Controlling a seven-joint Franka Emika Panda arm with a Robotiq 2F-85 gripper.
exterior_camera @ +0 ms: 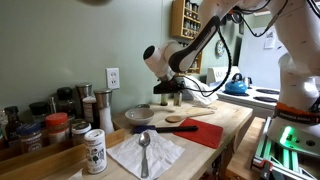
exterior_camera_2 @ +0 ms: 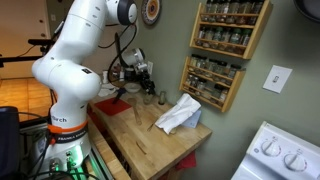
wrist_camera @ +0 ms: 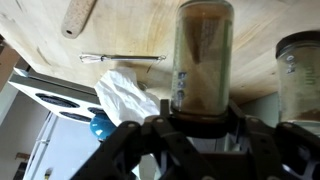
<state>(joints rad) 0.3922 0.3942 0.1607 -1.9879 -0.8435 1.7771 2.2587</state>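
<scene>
Spice jar (wrist_camera: 203,55), filled with brown powder, is pinched between the jaws over the wooden tabletop (wrist_camera: 130,25), just beside a second jar (wrist_camera: 300,70). Whether it rests there cannot be told. It is judged light, rigid, smooth-walled, rather slippery and breakable, and best gripped squarely across its round body.
</scene>
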